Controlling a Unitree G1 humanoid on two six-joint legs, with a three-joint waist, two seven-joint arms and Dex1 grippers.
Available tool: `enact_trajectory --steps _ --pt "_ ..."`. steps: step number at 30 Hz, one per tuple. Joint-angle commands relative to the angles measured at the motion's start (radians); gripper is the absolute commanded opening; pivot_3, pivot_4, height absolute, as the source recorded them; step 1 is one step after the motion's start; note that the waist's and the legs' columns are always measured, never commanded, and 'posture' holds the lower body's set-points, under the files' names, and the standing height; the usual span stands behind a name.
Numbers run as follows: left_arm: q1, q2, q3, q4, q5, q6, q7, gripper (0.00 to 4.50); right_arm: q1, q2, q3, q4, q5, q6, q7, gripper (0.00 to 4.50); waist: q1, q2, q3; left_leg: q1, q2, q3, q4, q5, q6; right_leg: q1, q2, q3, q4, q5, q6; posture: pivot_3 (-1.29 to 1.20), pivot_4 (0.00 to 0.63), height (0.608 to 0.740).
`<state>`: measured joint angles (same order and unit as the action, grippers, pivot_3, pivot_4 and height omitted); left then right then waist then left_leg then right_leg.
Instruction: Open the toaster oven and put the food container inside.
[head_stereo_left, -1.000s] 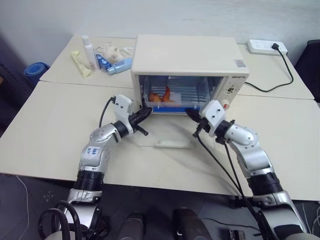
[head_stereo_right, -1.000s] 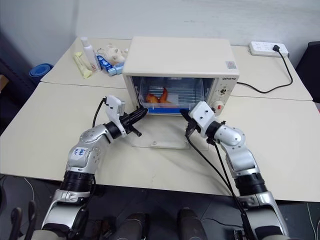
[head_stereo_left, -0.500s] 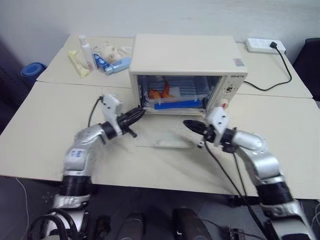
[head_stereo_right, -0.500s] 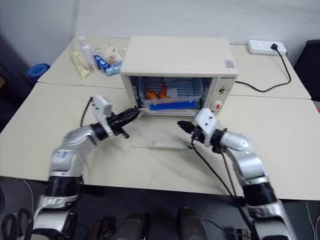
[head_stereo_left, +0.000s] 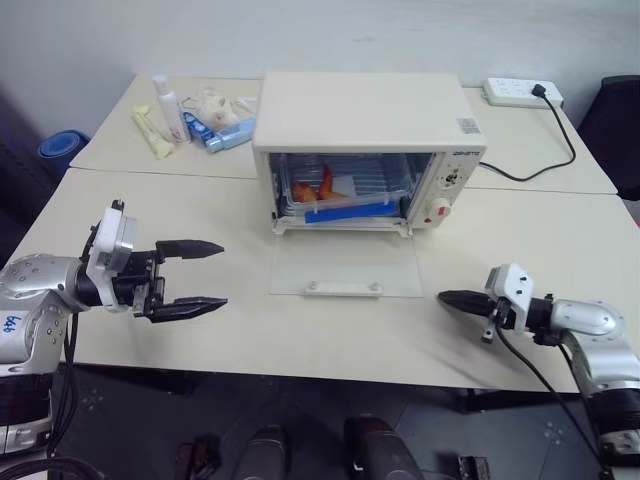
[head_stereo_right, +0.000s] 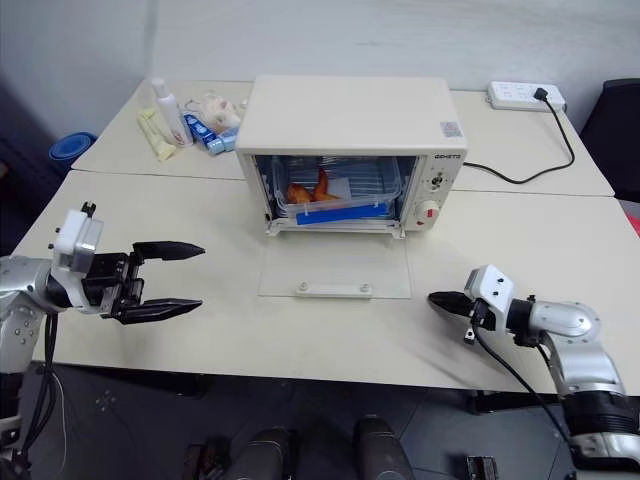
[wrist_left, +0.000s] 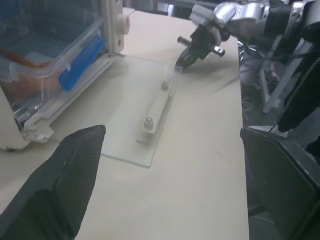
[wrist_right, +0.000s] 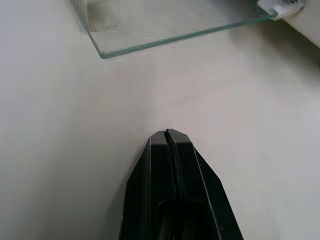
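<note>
Cream tabletops (head_stereo_left: 150, 215) pushed edge to edge carry everything before me, under a pale wall. At the far left corner lies a cluster of small bottles and tubes (head_stereo_left: 195, 115). Near the front left edge my left gripper (head_stereo_left: 190, 275) hangs above the surface with its two black fingers (head_stereo_left: 190, 247) spread wide apart, nothing between them, pointing across toward the middle. At the middle of the table stands the toaster oven (head_stereo_left: 365, 135), its glass door (head_stereo_left: 347, 264) folded down flat on the tabletop with the cream bar handle (head_stereo_left: 344, 288) at its front edge. Inside the oven, on the rack, sits the food container (head_stereo_left: 340, 195), clear with a blue clip facing out and orange pieces in its left part. Toward the front right edge my right gripper (head_stereo_left: 455, 298) is pinched fully together and holds nothing, its tip aimed at the door's right front corner but apart from it. At the far right corner lies a white power strip (head_stereo_left: 523, 93) with a black cable (head_stereo_left: 545, 165) running toward the oven.
</note>
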<state>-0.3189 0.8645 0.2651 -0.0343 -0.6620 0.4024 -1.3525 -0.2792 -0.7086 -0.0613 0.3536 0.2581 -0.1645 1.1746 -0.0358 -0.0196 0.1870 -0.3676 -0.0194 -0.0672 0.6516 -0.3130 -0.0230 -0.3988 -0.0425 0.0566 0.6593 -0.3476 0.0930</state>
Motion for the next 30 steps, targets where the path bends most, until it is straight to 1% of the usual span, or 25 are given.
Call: enact_trajectory --steps 1,4,6,10,13,17,21,23,24,25,26,30 --pt "-0.014 0.004 0.015 -0.011 -0.041 0.027 -0.010 4.47 -0.032 0.065 -0.018 -0.021 0.072 -0.028 0.013 0.00 -0.003 0.000 0.000 0.000 0.000 0.000 0.000 0.000 0.000 -0.001 0.000 0.000 0.000 0.000 0.000 0.00 0.150 0.740" --pt "-0.038 -0.001 0.013 0.013 -0.049 0.046 -0.006 4.47 -0.036 0.122 -0.031 -0.057 0.140 -0.031 0.041 0.00 0.000 0.000 0.000 -0.001 0.001 0.000 0.000 0.000 -0.001 -0.002 0.001 0.000 0.001 0.000 0.000 0.00 0.150 0.740" --pt "-0.055 -0.007 0.033 0.031 -0.063 0.072 0.023 4.47 -0.031 0.156 -0.053 -0.104 0.189 -0.001 0.019 0.00 0.002 0.000 0.000 -0.002 0.001 0.000 0.001 0.000 -0.001 -0.002 0.000 0.000 0.001 0.000 0.000 0.00 0.150 0.740" --pt "-0.072 -0.052 0.096 0.069 -0.088 0.072 0.106 4.47 -0.058 0.225 -0.137 -0.195 0.322 0.116 -0.105 0.00 0.005 0.000 0.000 -0.002 0.001 0.000 0.001 0.000 -0.001 -0.002 0.000 0.000 0.001 0.000 0.000 0.00 0.150 0.740" --pt "-0.061 -0.072 0.133 0.066 -0.110 0.094 0.146 4.47 -0.105 0.273 -0.185 -0.260 0.421 0.207 -0.203 0.00 0.005 0.000 0.000 -0.003 0.001 0.000 0.001 0.001 -0.001 -0.004 0.000 0.000 0.002 0.000 0.000 0.00 0.150 0.740" --pt "-0.045 -0.116 0.163 0.054 -0.129 0.092 0.197 4.47 -0.197 0.334 -0.208 -0.293 0.485 0.271 -0.291 0.00 0.005 0.000 0.000 -0.004 0.001 0.000 0.000 0.001 -0.002 -0.007 0.000 0.000 0.003 0.000 0.000 0.00 0.150 0.740" --pt "-0.007 -0.141 0.160 0.046 -0.107 0.047 0.194 4.47 -0.241 0.324 -0.219 -0.308 0.504 0.328 -0.328 0.00 0.006 0.000 0.000 -0.006 0.000 0.000 0.000 0.003 -0.005 -0.009 0.000 0.000 0.003 0.000 0.000 0.00 0.150 0.740" --pt "0.033 -0.138 0.134 0.060 -0.012 -0.072 0.182 4.47 -0.226 0.255 -0.206 -0.323 0.453 0.318 -0.274 0.00 0.006 0.000 0.000 -0.008 0.000 0.000 0.000 0.003 -0.005 -0.011 0.000 0.000 0.003 0.000 0.000 0.00 0.150 0.740" --pt "0.057 -0.126 0.111 0.074 0.050 -0.135 0.176 4.50 -0.188 0.194 -0.173 -0.340 0.398 0.281 -0.188 0.37 0.008 0.001 0.000 -0.008 0.000 0.000 0.000 0.003 -0.005 -0.011 -0.001 0.000 0.003 0.000 0.000 0.00 0.150 0.740" --pt "0.072 -0.118 0.095 0.085 0.091 -0.177 0.173 4.50 -0.160 0.151 -0.147 -0.351 0.360 0.251 -0.127 0.60 0.013 0.001 0.000 -0.009 -0.001 0.000 0.000 0.003 -0.005 -0.011 -0.001 0.000 0.003 0.000 0.000 0.00 0.150 0.740" --pt "0.084 -0.114 0.086 0.093 0.122 -0.212 0.179 4.50 -0.134 0.115 -0.126 -0.358 0.330 0.225 -0.078 0.92 0.014 0.001 0.000 -0.009 -0.001 0.000 -0.001 0.003 -0.005 -0.011 -0.002 0.000 0.001 0.000 0.000 0.00 0.150 0.740" --pt "0.154 -0.105 0.064 0.127 0.206 -0.357 0.146 4.50 -0.026 0.021 -0.081 -0.317 0.231 0.044 0.104 2.28 0.010 0.001 0.000 -0.009 -0.001 0.001 -0.001 0.000 0.000 -0.010 -0.002 0.001 -0.001 0.000 0.000 0.00 0.150 0.740"
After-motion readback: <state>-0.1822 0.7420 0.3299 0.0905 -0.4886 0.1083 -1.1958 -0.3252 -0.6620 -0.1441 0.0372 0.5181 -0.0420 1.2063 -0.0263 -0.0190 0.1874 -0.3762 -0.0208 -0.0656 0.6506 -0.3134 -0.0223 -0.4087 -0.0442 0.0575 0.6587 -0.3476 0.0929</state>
